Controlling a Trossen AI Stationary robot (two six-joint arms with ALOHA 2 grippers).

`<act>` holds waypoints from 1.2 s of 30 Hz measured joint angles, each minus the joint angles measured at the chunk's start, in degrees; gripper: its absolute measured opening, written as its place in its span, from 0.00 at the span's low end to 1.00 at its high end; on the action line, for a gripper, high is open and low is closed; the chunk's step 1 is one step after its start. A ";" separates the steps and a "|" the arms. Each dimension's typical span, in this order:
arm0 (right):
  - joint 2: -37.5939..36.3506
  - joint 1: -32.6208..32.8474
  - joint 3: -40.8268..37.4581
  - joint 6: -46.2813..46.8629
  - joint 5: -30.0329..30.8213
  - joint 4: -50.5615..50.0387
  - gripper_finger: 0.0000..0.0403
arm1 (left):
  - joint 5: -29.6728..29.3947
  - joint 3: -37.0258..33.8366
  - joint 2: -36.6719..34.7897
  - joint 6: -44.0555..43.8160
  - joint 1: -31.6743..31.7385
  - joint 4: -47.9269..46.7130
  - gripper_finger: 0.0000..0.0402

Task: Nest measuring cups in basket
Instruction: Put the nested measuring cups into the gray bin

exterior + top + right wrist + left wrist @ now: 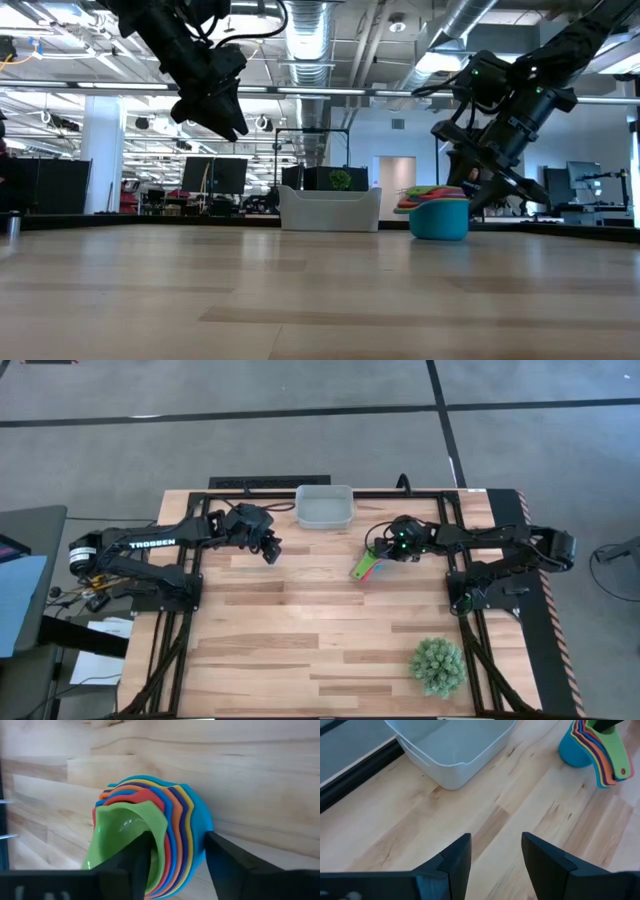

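Note:
The measuring cups (367, 567) sit nested in one stack, the teal one outermost and the green one innermost (127, 832), with the handles fanned toward the near-left. The stack stands on the table right of centre (438, 218). My right gripper (387, 553) (175, 862) is at the stack's far-right side. The pale basket (325, 507) (452, 750) rests at the far edge, with nothing in it. My left gripper (270, 549) (495, 862) hangs open above the table, left of the basket and clear of everything. My right gripper straddles the wall of the nested stack: one finger (132, 865) is inside the green cup, the other (227, 867) outside the teal cup's wall (201, 832). It comes slanting down from the table's right. The stack stands upright with its base on the table (438, 236).
A round spiky green plant (437, 666) stands near the table's near-right corner. Black frame rails run along the left and right sides (185, 590). Bare wood lies between the cups and the basket and across the middle.

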 joint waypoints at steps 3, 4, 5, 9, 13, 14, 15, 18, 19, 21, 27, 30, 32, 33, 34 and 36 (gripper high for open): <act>0.01 0.00 0.00 -0.07 0.13 -0.16 0.43 | -0.02 0.00 0.00 0.00 0.39 0.07 0.40; 0.00 0.00 0.00 -0.15 0.16 -0.17 0.42 | -0.02 0.00 0.00 0.00 0.45 0.07 0.40; 0.01 0.01 0.00 -0.20 0.23 -0.17 0.41 | -0.02 0.00 0.00 0.00 0.45 0.09 0.40; -0.13 0.02 0.00 -0.26 0.30 -0.19 0.37 | -0.02 0.00 0.00 0.01 0.45 0.11 0.40; -0.70 0.02 -0.03 -0.26 0.26 -0.26 0.33 | -0.07 0.00 0.00 0.02 0.46 0.13 0.40; -1.17 0.05 -0.07 -0.25 0.26 -0.40 0.32 | -0.07 0.00 0.00 0.02 0.51 0.13 0.40; -1.60 0.09 -0.09 -0.21 0.26 -0.50 0.32 | -0.04 0.00 0.00 0.02 0.63 0.13 0.40; -3.65 0.09 -0.24 0.23 0.05 -1.10 0.31 | -0.09 0.00 0.00 0.04 1.18 0.13 0.40; -4.41 0.11 -0.28 0.70 0.10 -1.48 0.30 | -0.08 0.02 0.00 0.02 1.44 0.13 0.40; -5.66 0.11 -0.13 1.16 0.10 -2.36 0.30 | -0.06 0.02 0.00 0.06 2.06 0.13 0.40; -6.97 0.11 5.58 -0.04 0.30 -4.48 0.29 | 0.71 0.02 0.00 2.00 4.56 0.24 0.40; -6.56 0.09 9.74 -0.95 1.11 -5.91 0.29 | 1.68 0.02 0.00 2.99 6.39 0.49 0.40; -5.70 -0.31 12.72 -1.77 2.29 -6.81 0.29 | 2.35 0.02 0.00 3.92 7.69 0.95 0.40; -5.16 -0.79 14.36 -2.53 2.60 -7.69 0.29 | 2.74 0.02 0.00 4.35 8.39 1.39 0.40; -4.23 -1.36 16.11 -3.06 3.04 -8.04 0.29 | 3.02 0.02 0.00 4.55 9.15 1.92 0.40; -1.94 -2.67 19.68 -4.45 4.00 -7.67 0.29 | 3.04 0.02 0.00 5.25 10.59 3.05 0.40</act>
